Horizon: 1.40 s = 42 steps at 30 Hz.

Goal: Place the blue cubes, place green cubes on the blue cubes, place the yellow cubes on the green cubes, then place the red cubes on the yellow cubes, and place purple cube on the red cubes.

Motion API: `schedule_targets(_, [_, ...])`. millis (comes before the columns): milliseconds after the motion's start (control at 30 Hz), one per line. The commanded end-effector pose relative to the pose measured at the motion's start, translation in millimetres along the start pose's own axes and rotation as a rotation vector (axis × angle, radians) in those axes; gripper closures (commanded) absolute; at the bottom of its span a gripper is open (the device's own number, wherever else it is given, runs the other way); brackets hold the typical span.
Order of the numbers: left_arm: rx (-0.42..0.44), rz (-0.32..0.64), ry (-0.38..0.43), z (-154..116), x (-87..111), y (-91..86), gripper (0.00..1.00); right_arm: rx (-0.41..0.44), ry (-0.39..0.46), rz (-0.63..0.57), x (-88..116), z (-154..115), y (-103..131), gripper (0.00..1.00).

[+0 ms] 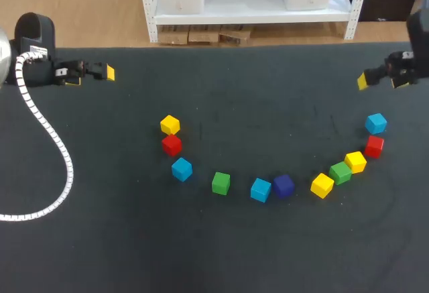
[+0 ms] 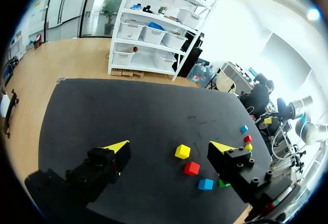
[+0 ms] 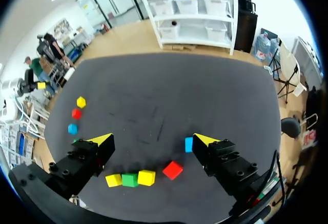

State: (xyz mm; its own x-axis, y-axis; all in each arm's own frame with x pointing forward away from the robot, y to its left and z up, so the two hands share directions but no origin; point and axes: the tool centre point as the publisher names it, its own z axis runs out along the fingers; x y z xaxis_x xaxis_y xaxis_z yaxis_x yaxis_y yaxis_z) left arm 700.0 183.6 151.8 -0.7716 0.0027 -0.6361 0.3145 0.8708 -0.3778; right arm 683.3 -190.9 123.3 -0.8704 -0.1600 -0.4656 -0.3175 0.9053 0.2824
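Right gripper (image 3: 152,140) spread; red cube (image 3: 172,170) ahead, untouched.

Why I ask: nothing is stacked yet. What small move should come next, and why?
Probably bring the right gripper down over the blue cube nearest it. Blue goes first, every cube lies unstacked in an arc on the table, and both grippers are open and empty; the left gripper sits farther from any blue one.

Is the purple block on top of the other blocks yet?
No, it is not stacked. The purple block sits flat on the table, right beside a blue block, with nothing under it.
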Motion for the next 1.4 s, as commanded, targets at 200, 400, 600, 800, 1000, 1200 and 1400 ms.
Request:
schedule_targets(200, [0.008,0.002,-0.006,0,1.5,1.6,0.00,0.247,0.119,-0.023,0,41,-9,0.00])
schedule_targets(400, [0.008,0.002,-0.006,0,1.5,1.6,0.00,0.279,0.148,0.019,-11,64,-31,0.00])
schedule_targets(600, [0.008,0.002,-0.006,0,1.5,1.6,0.00,0.275,0.217,0.032,-14,82,-53,0.00])
schedule_targets(800, [0.008,0.002,-0.006,0,1.5,1.6,0.00,0.270,0.284,0.011,-1,82,-67,0.00])
schedule_targets(1000, [0.008,0.002,-0.006,0,1.5,1.6,0.00,0.276,0.314,0.008,10,87,-87,0.00])
schedule_targets(1200, [0.008,0.002,-0.006,0,1.5,1.6,0.00,0.262,0.362,-0.014,20,95,-88,0.14])
schedule_targets(1400, [0.008,0.002,-0.006,0,1.5,1.6,0.00,0.275,0.406,-0.049,31,104,-91,0.37])
